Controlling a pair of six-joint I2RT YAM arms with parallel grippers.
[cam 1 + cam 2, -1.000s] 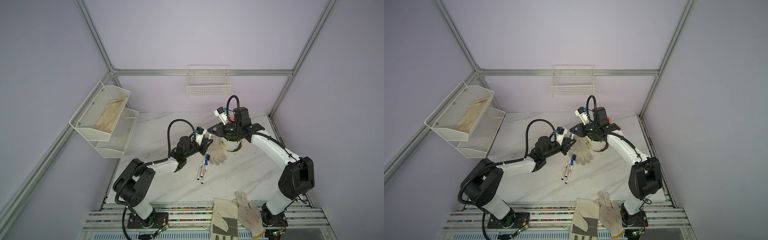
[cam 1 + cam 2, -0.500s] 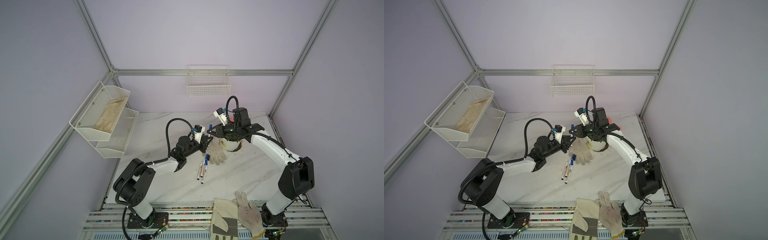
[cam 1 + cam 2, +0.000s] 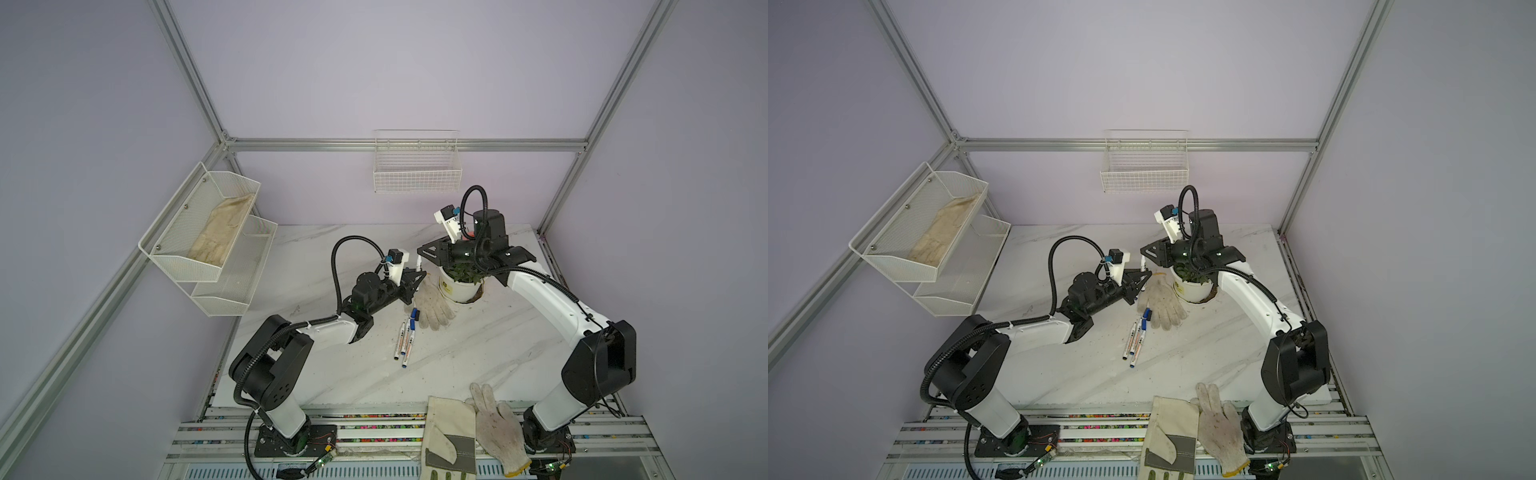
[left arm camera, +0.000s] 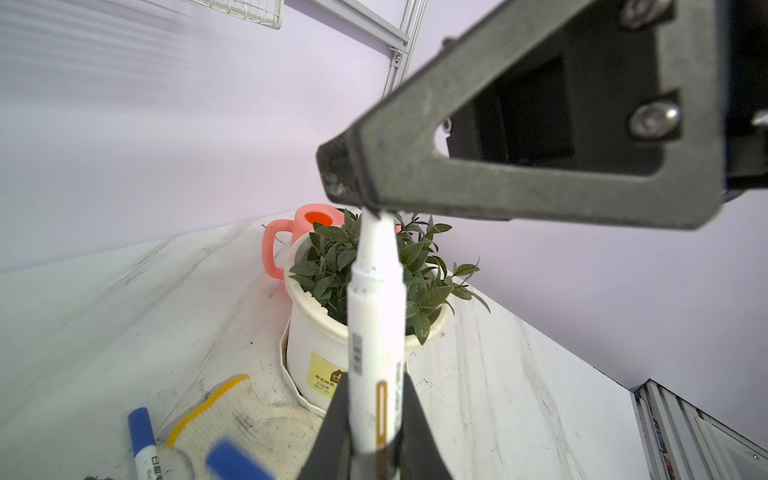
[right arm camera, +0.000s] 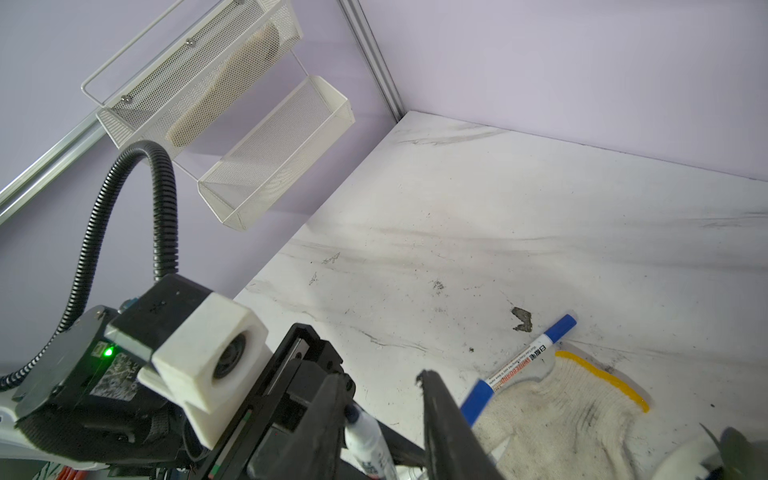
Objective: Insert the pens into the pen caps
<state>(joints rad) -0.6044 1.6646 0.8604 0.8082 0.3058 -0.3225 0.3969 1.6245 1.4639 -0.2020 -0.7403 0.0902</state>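
Pen (image 4: 376, 332) clamped in left claw (image 3: 417, 276), long axis upright mid-frame, tip between right claw (image 5: 384, 380) jaws, parted.

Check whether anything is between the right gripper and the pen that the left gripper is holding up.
Nothing visible. The left gripper holds the pen tip-up, and its tip sits between the open jaws of the right gripper, close to one finger. The potted plant and glove are lower down.

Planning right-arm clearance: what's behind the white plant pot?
Behind the white round pot with the green plant, the left wrist view shows a pink plastic cup with a loop handle. Pot and plant cover its lower body and far side.
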